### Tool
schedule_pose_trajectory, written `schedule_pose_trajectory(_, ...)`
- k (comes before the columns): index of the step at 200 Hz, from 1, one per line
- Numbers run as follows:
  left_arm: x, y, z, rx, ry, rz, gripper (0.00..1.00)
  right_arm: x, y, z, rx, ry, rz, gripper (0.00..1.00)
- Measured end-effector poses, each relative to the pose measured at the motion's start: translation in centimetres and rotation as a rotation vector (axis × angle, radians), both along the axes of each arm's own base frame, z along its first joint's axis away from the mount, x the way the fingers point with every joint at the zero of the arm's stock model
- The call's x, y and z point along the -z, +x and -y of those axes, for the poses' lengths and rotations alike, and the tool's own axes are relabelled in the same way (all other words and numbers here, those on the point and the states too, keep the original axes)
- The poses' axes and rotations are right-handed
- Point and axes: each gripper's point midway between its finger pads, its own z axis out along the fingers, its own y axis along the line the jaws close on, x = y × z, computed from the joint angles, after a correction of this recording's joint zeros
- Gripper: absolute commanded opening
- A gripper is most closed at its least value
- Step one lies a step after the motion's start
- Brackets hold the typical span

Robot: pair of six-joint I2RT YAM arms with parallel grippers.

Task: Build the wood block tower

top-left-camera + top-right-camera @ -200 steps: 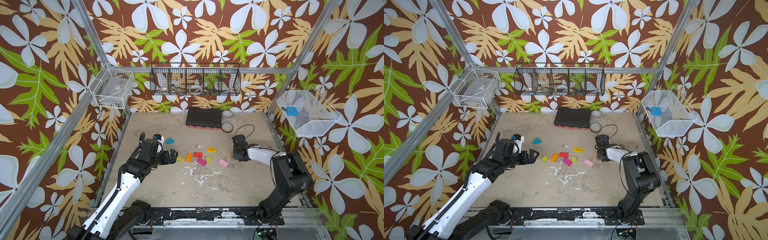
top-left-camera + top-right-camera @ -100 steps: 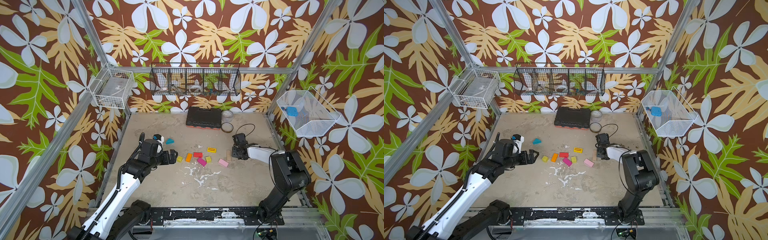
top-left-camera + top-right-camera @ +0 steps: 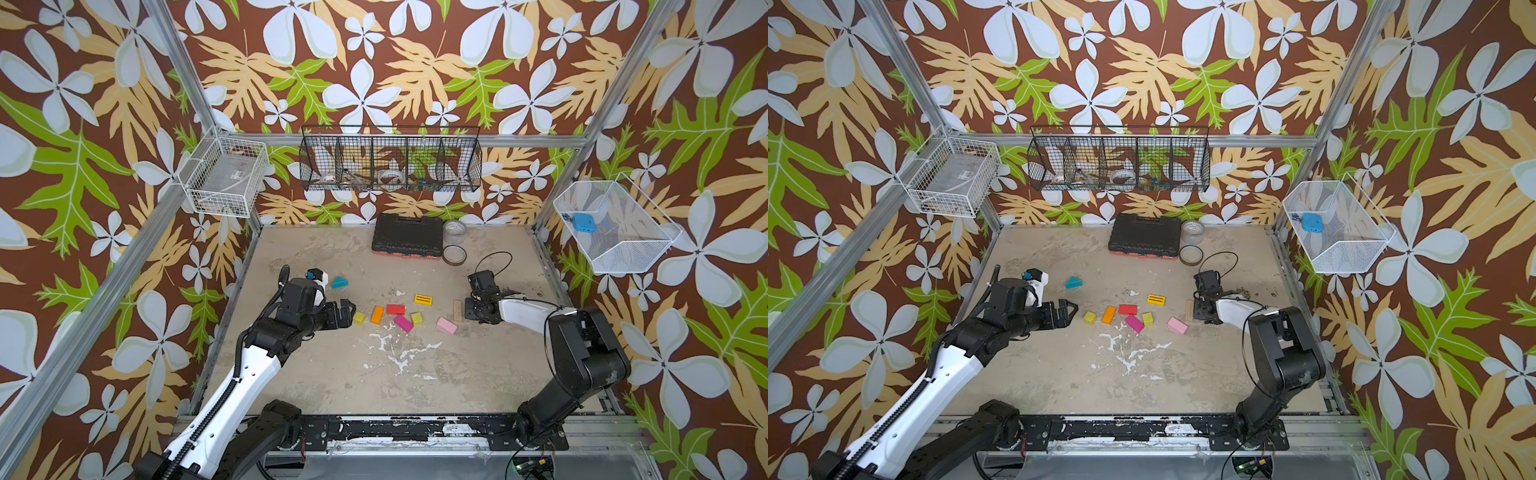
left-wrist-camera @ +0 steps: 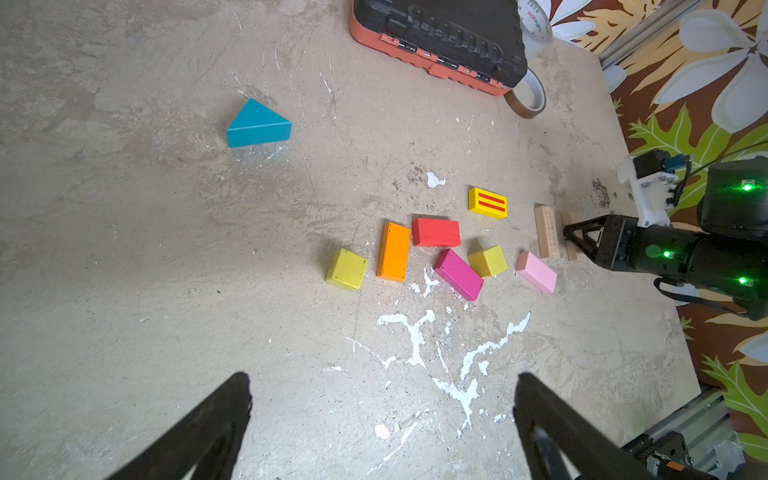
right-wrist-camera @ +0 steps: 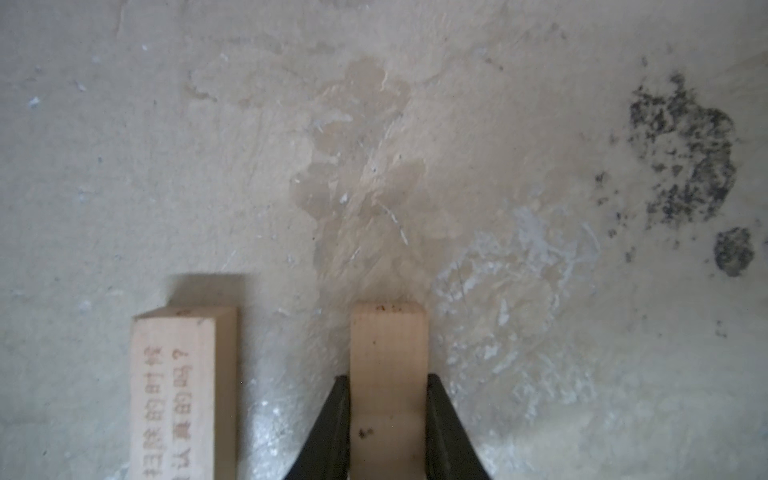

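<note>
**Right gripper (image 3: pixel 468 310) closed on plain plank (image 5: pixel 388 345); nothing stacked**

Since the earlier pictures your right gripper has edged a little to the right and drawn its jaws in. Your left gripper (image 3: pixel 347 311) has not shifted.

Top views: in both top views the wood blocks (image 3: pixel 403 323) lie loose and flat on the table (image 3: pixel 415 395), clustered between your two grippers. The teal wedge (image 3: pixel 339 282) sits apart, behind the left gripper. No block rests on another.

Left wrist: the left jaws stand wide and empty, short of the yellow cube (image 4: pixel 346 269). The printed plank (image 4: pixel 546 232) lies just beside the right gripper, near the pink brick (image 4: pixel 536 272).

Right wrist: both fingers (image 5: pixel 332 424) press the long sides of the plain plank. Whether it has left the table I cannot tell. The printed plank lies parallel, close but not touching.

Assessment: these pieces look light, rigid and hard to damage, though painted faces may be slick. Take each across its narrow width near mid-length so it lifts level. I judge the first pick is in hand and the base course not yet laid.
</note>
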Motion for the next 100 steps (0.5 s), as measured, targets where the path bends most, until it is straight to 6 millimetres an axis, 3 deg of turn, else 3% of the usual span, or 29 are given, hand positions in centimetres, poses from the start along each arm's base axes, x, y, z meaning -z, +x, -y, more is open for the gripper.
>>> schedule_pose_trajectory(50,-0.04,-0.03,0.03,0.001,-0.002,0.001,1.0,0.17,0.04,-0.25,-0.003,0.011,-0.003,0.24)
schedule_pose_trajectory(100,-0.19,-0.07,0.02,0.002,-0.004,0.006,1.0,0.06,-0.03,-0.93,-0.015,0.016,0.003,0.44)
